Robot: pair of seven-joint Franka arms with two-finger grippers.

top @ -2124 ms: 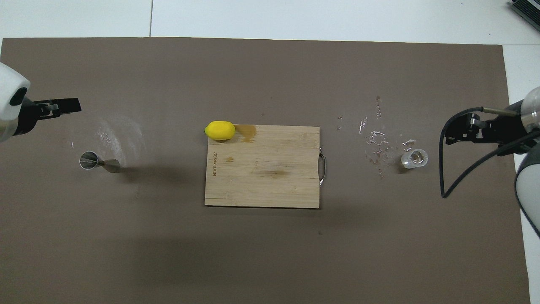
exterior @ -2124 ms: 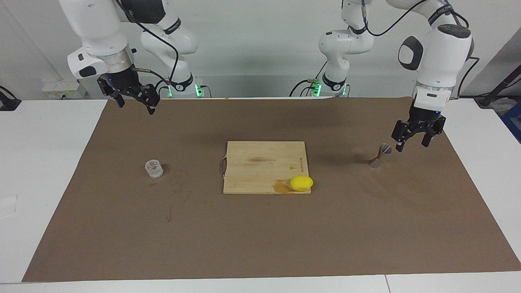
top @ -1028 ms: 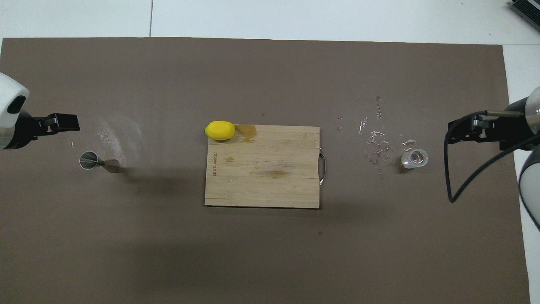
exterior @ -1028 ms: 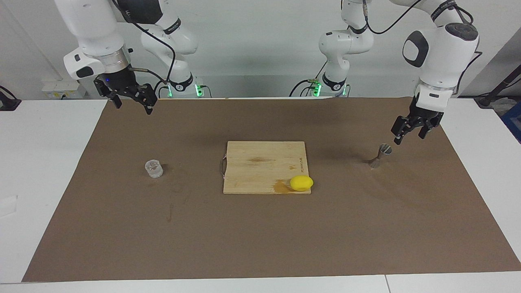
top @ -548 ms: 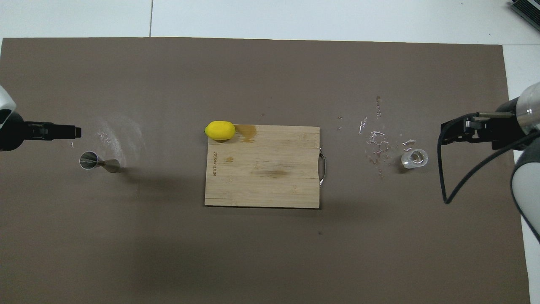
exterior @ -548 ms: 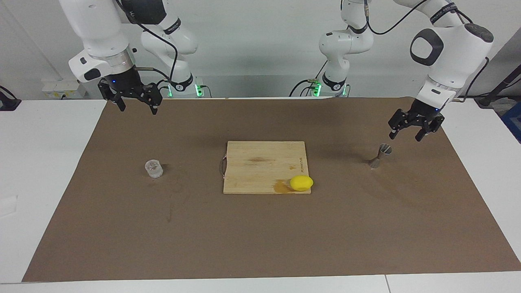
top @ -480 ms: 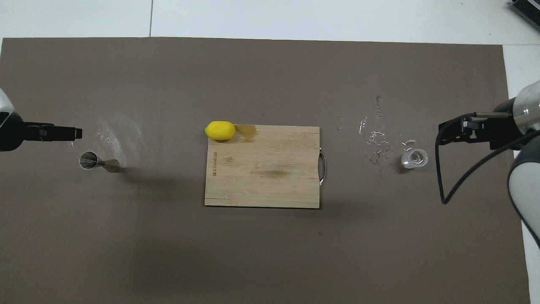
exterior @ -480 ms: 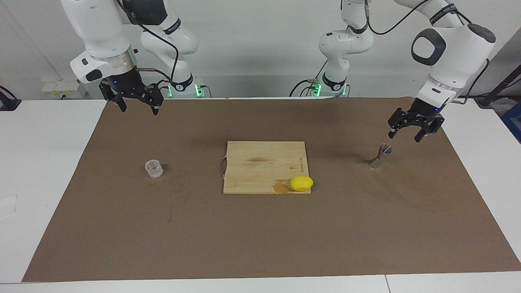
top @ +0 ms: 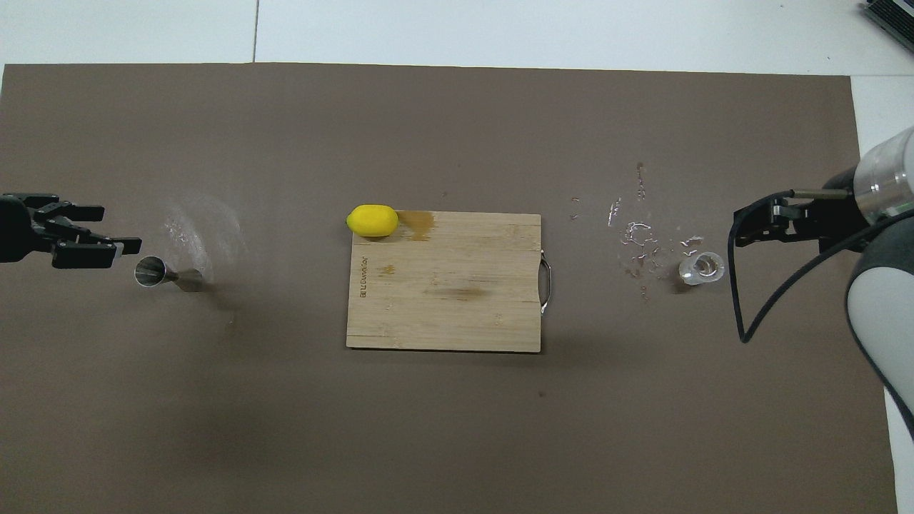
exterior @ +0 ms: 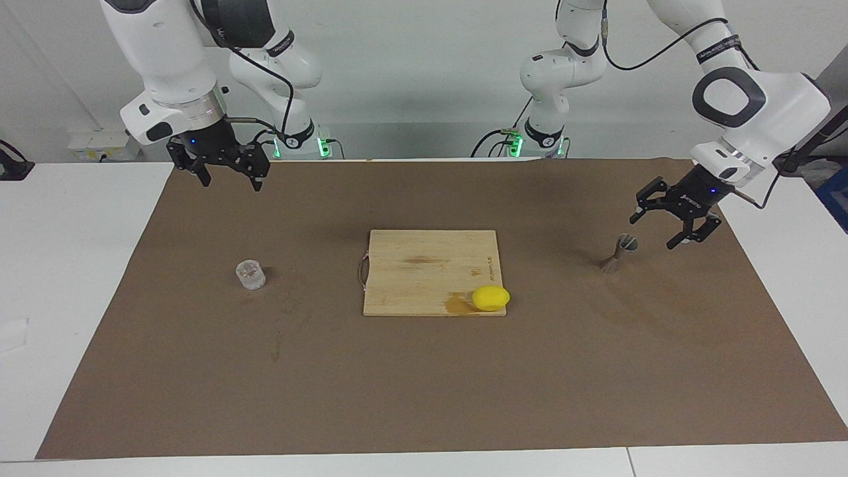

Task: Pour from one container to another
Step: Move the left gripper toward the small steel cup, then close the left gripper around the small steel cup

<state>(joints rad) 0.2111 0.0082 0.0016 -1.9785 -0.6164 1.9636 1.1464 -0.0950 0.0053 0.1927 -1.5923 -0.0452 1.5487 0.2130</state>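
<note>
Right gripper point(exterior: 228, 180) up over brown mat point(exterior: 424, 397) edge, fingers spread wide, empty; its arm is cut off in overhead view. Left gripper point(exterior: 658, 227) wide, tilted, just beside small silvery hourglass steel jigger point(exterior: 618, 253), contact unclear. Short clear glass tumbler point(exterior: 250, 274) stands toward right arm's end, contents hard to read. Yellow lemon point(exterior: 491, 298) on bamboo cutting board point(exterior: 424, 265) corner, farthest.

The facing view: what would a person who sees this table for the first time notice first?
Probably the yellow lemon, bright on a corner of the wooden cutting board at the middle of the brown mat. Next, the left claw, open and tilted, up close by the small metal jigger at the left arm's end. The glass tumbler stands alone at the right arm's end, the open right claw high up nearer the robots.
</note>
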